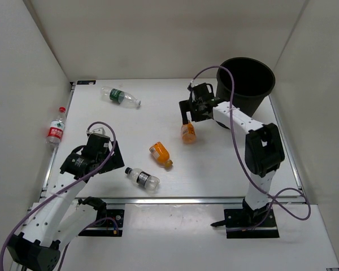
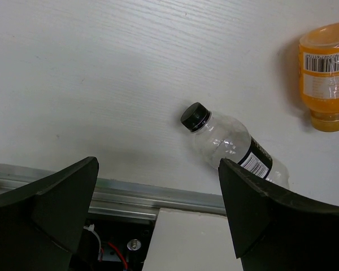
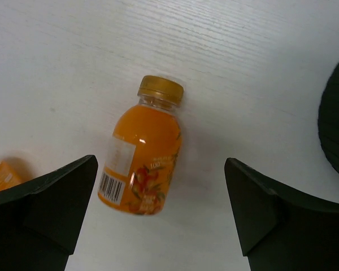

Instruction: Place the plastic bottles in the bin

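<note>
My right gripper [image 1: 187, 116] is open above an orange bottle [image 1: 187, 133]. In the right wrist view that bottle [image 3: 142, 158] lies between the wide-open fingers [image 3: 62, 192], untouched, its cap pointing away. A second orange bottle [image 1: 160, 154] lies mid-table. My left gripper [image 1: 114, 156] is open and empty, left of the clear dark-label bottle [image 1: 142, 178], which shows ahead of it in the left wrist view [image 2: 231, 144]. The green-label bottle [image 1: 120, 96] lies at the far left. The red-label bottle [image 1: 55, 131] lies by the left wall. The black bin [image 1: 246, 83] stands at the far right.
A metal rail [image 1: 175, 199] runs along the table's near edge and shows in the left wrist view [image 2: 135, 195]. White walls enclose the table on the left, back and right. The bin's edge [image 3: 336, 118] shows at the right of the right wrist view.
</note>
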### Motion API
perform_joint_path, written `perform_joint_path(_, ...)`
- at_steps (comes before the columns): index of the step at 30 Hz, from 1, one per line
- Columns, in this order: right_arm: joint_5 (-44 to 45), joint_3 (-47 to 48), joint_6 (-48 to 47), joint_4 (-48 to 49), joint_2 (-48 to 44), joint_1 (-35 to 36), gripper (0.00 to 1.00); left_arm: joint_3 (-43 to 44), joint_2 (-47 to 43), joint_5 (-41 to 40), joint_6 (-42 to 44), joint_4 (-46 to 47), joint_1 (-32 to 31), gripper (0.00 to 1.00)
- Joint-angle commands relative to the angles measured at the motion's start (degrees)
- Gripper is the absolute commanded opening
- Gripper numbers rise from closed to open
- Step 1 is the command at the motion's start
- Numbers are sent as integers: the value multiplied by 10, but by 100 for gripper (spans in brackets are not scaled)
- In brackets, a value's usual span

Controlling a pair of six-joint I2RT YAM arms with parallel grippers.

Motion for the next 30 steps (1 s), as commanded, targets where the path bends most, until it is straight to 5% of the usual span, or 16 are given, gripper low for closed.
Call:
perform_joint_path(1, 9, 45, 12, 10, 36, 23, 92, -14, -3, 15, -20, 9, -7, 98)
perform_joint_path(6, 64, 25, 37, 18, 78, 52, 91, -16, -5, 18, -39, 11, -15, 99)
perform_joint_path(9, 66, 4, 59, 26, 86, 56, 82, -26, -11, 21, -47, 7, -16, 98)
perform_joint_path(21, 57, 16, 34, 55, -33, 57, 20, -32, -7, 26, -53, 20, -25, 99)
perform_joint_path(25, 39, 77, 0, 45, -92, 66, 13, -37, 4, 32, -54, 34, -28, 99)
perform_joint_path(30, 161, 173, -47, 27, -158, 71, 14, -52, 21, 35, -71, 55, -43, 99)
